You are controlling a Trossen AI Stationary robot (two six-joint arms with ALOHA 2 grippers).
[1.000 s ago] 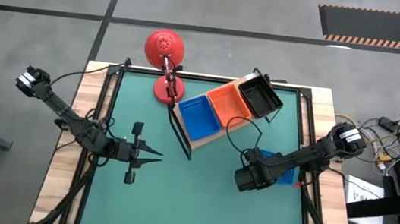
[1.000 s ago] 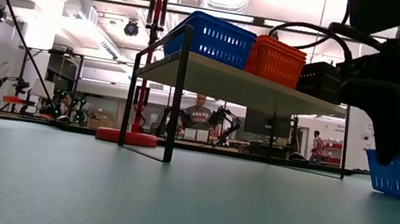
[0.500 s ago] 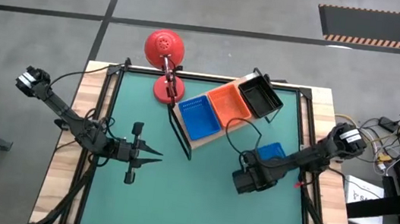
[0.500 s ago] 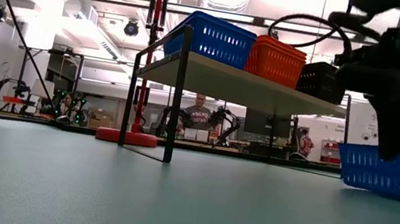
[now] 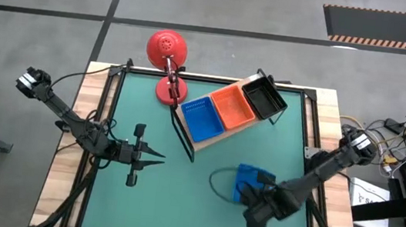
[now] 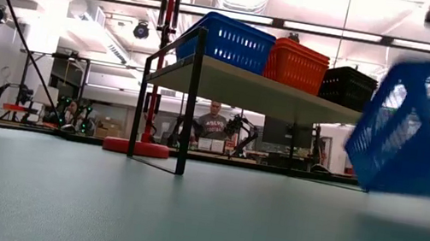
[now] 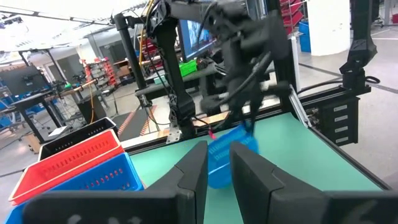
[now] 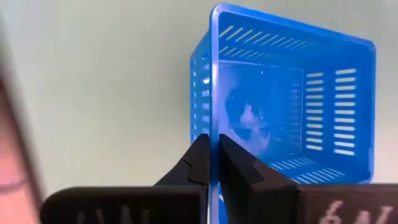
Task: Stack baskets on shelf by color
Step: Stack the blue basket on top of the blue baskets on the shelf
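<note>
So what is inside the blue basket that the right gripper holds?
Nothing: the blue basket pinched by the right gripper shows only its bare, shiny bottom and slotted walls. The corner nearest the fingers is out of view.

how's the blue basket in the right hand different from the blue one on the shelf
The held blue basket hangs tilted, clamped at its rim by the right hand; the shelf's blue basket sits level, untouched. The held one is over the green mat near the table's front; the other sits on the shelf beside an orange basket. Both are blue slotted plastic.
</note>
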